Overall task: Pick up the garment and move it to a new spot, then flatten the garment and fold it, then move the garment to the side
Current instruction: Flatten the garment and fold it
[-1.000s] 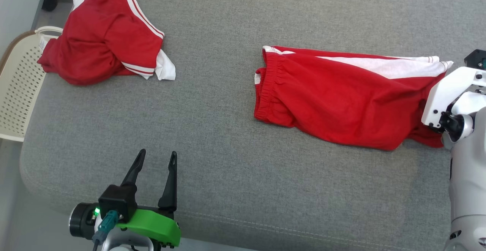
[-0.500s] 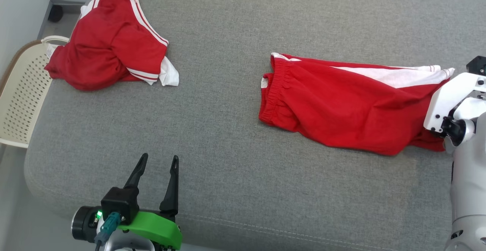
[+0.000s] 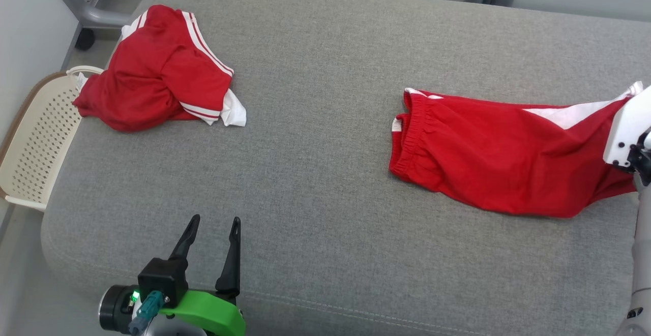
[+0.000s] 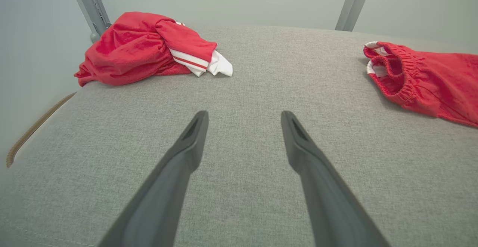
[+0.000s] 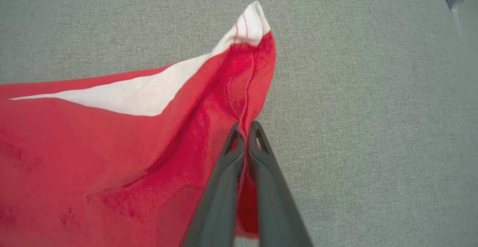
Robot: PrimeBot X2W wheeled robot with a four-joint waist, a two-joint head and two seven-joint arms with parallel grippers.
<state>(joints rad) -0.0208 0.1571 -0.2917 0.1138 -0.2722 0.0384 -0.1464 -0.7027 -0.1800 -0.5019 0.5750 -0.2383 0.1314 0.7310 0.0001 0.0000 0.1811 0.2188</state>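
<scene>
A pair of red shorts with a white side panel, the garment (image 3: 498,160), lies stretched across the right of the grey cushion (image 3: 315,183), its elastic waistband towards the middle. Its waistband end also shows in the left wrist view, garment (image 4: 429,82). My right gripper (image 5: 244,129) is shut on the garment (image 5: 112,142) at its hem end, with red cloth pinched between the dark fingers and lifted off the cushion. In the head view the right arm's white wrist (image 3: 628,132) covers that hem. My left gripper (image 3: 213,224) hangs open over bare cushion near the front left edge, its fingers (image 4: 194,138) spread with nothing between them.
A second red garment with white stripes (image 3: 157,71) lies crumpled at the cushion's far left corner. A cream perforated basket (image 3: 35,143) stands off the left edge. Grey metal frame legs (image 3: 76,0) rise behind the cushion.
The right gripper has shut on the garment's hem and drawn the shorts to the right, lifting that end. The head camera has shifted too. The left gripper has stayed open and still.
</scene>
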